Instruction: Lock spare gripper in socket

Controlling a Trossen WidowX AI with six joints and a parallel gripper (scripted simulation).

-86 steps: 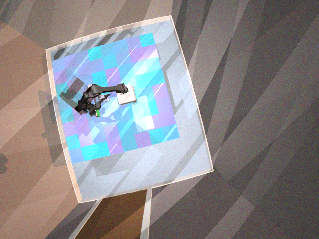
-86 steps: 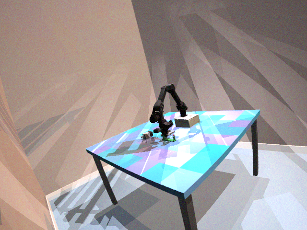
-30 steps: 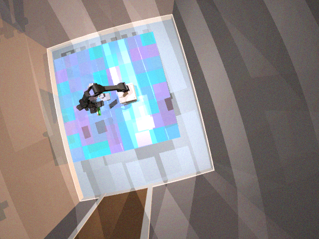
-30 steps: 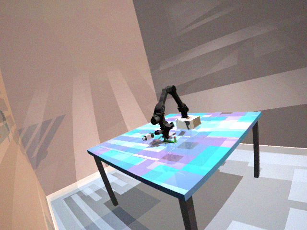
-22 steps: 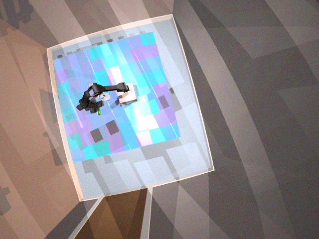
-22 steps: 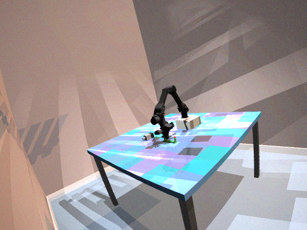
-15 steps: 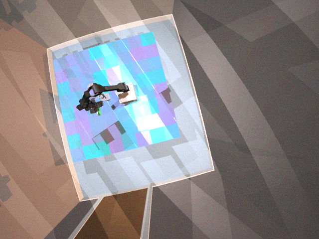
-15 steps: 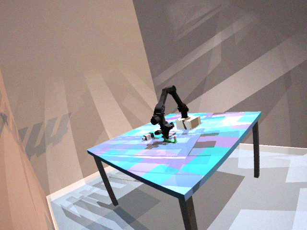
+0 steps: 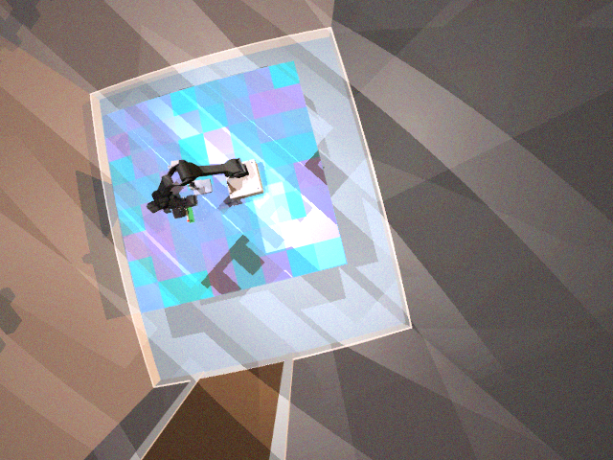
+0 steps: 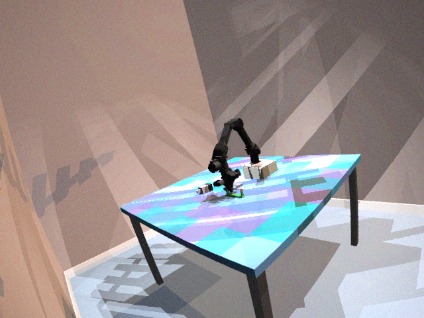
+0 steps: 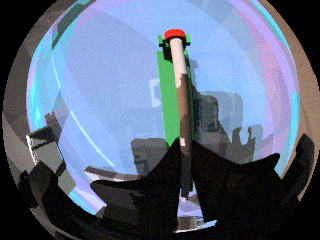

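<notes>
My gripper point(image 11: 182, 143) point(image 9: 184, 208) point(image 10: 229, 187) points down at the table and is shut on the near end of the lock pin point(image 11: 180, 103). The pin is a grey rod with a red head point(image 11: 175, 34) point(image 10: 241, 189). It runs along the green mount point(image 11: 168, 96) point(image 9: 190, 214) point(image 10: 235, 194), with the red head at the mount's far end. I cannot tell whether the rod is still inside the socket. The spare gripper point(image 10: 205, 188), small, grey and white, lies on the table a little to the left of the mount.
The arm's base stands on a pale block point(image 9: 245, 184) point(image 10: 260, 169) behind the mount. The table top point(image 10: 246, 222) is patterned in cyan and violet. Its edges are far from the work area.
</notes>
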